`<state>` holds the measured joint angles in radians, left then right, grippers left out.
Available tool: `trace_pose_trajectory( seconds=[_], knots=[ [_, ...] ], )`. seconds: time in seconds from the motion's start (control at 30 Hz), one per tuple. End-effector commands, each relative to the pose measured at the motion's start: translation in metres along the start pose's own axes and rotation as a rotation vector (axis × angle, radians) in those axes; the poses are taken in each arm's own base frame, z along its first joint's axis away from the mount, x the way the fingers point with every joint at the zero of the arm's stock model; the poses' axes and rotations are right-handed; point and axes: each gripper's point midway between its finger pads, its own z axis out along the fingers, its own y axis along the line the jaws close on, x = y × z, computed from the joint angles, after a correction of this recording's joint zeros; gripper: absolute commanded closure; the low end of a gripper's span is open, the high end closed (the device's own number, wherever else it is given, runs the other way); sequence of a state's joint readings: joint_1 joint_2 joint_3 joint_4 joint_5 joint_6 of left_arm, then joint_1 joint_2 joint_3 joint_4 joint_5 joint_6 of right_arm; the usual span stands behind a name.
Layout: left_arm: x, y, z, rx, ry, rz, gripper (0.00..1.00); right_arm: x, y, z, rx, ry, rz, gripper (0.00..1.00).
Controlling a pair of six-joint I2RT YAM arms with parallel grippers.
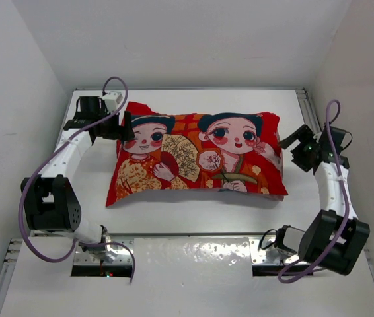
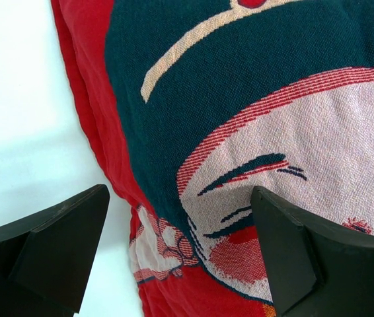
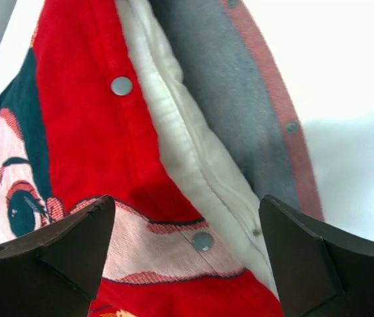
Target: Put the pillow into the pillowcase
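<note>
The red pillowcase (image 1: 197, 155) with two cartoon children lies puffed across the middle of the table. At its right end the mouth gapes. There the white pillow (image 3: 187, 152) shows between the red top flap (image 3: 74, 119) and the greyish-pink lower flap (image 3: 240, 99), with metal snaps (image 3: 121, 86) along both edges. My right gripper (image 1: 291, 140) (image 3: 187, 254) hangs open just off that mouth, one finger to each side of it. My left gripper (image 1: 126, 125) (image 2: 180, 251) is open over the pillowcase's left edge (image 2: 273, 99). One of its fingers is above bare table, the other above the printed face.
The white table (image 1: 193, 211) is boxed in by white walls on the left, back and right. A metal rail (image 1: 304, 105) runs along the right side. A shiny plate (image 1: 193, 254) lies between the arm bases at the near edge.
</note>
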<state>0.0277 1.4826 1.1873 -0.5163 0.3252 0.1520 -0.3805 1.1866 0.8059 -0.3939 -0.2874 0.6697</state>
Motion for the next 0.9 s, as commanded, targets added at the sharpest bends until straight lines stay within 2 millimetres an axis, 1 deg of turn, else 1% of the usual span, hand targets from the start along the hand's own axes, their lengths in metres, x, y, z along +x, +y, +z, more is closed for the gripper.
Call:
trace_pose_trajectory(
  seconds=[0.0,0.03,0.13,0.2,0.23,0.27,0.3,0.33,0.37,0.4,0.43,0.47,0.5,0.53,0.57,0.63,0.7,0.8,0.83,0.87],
  knots=[
    [-0.030,-0.002,-0.016,-0.002,-0.094,0.024,0.13,-0.011,0.020,0.005,-0.110,-0.021,-0.042,0.12],
    [-0.030,-0.002,-0.016,-0.002,-0.093,0.023,0.13,-0.011,0.027,0.007,-0.148,-0.011,-0.052,0.12],
    [-0.031,-0.003,-0.018,-0.007,-0.098,0.028,0.13,-0.004,0.030,0.017,-0.168,0.021,-0.085,0.14],
    [-0.033,-0.003,-0.020,-0.011,-0.105,0.030,0.13,0.001,0.025,0.026,-0.158,0.035,-0.090,0.25],
    [-0.032,-0.001,-0.021,-0.016,-0.103,0.027,0.13,0.002,0.023,0.029,-0.153,0.041,-0.088,0.33],
    [-0.031,0.000,-0.021,-0.018,-0.102,0.026,0.13,0.004,0.018,0.032,-0.135,0.052,-0.082,0.55],
    [-0.030,0.000,-0.022,-0.021,-0.103,0.025,0.13,0.002,0.016,0.032,-0.120,0.049,-0.078,0.69],
    [-0.031,0.001,-0.023,-0.024,-0.105,0.024,0.13,0.003,0.011,0.031,-0.094,0.051,-0.064,0.80],
    [-0.030,0.001,-0.023,-0.023,-0.104,0.024,0.13,-0.002,0.002,0.030,-0.049,0.027,-0.057,0.88],
    [-0.031,0.001,-0.025,-0.025,-0.108,0.021,0.13,-0.009,0.004,0.022,-0.038,-0.007,-0.063,0.98],
    [-0.031,0.002,-0.025,-0.028,-0.108,0.022,0.13,-0.009,0.000,0.017,-0.010,-0.014,-0.056,1.00],
    [-0.030,0.003,-0.025,-0.028,-0.107,0.019,0.13,-0.013,-0.002,0.011,0.016,-0.032,-0.056,1.00],
    [-0.031,0.002,-0.026,-0.028,-0.111,0.020,0.13,-0.021,-0.003,0.001,0.053,-0.063,-0.058,1.00],
    [-0.032,0.002,-0.026,-0.028,-0.113,0.021,0.13,-0.024,-0.002,-0.004,0.061,-0.074,-0.066,1.00],
    [-0.032,0.004,-0.026,-0.030,-0.112,0.020,0.13,-0.033,0.004,-0.013,0.072,-0.113,-0.080,1.00],
    [-0.031,0.005,-0.026,-0.034,-0.110,0.015,0.13,-0.028,0.008,-0.021,0.089,-0.112,-0.092,1.00],
    [-0.032,0.005,-0.026,-0.034,-0.110,0.017,0.13,-0.028,0.009,-0.031,0.110,-0.141,-0.085,1.00],
    [-0.035,0.004,-0.028,-0.032,-0.119,0.020,0.13,-0.017,-0.003,-0.033,0.148,-0.130,-0.026,1.00],
    [-0.035,0.005,-0.028,-0.034,-0.117,0.021,0.13,-0.014,-0.013,-0.032,0.171,-0.119,0.012,1.00],
    [-0.035,0.004,-0.028,-0.033,-0.116,0.020,0.13,-0.011,-0.018,-0.031,0.177,-0.100,0.040,1.00]
  ],
)
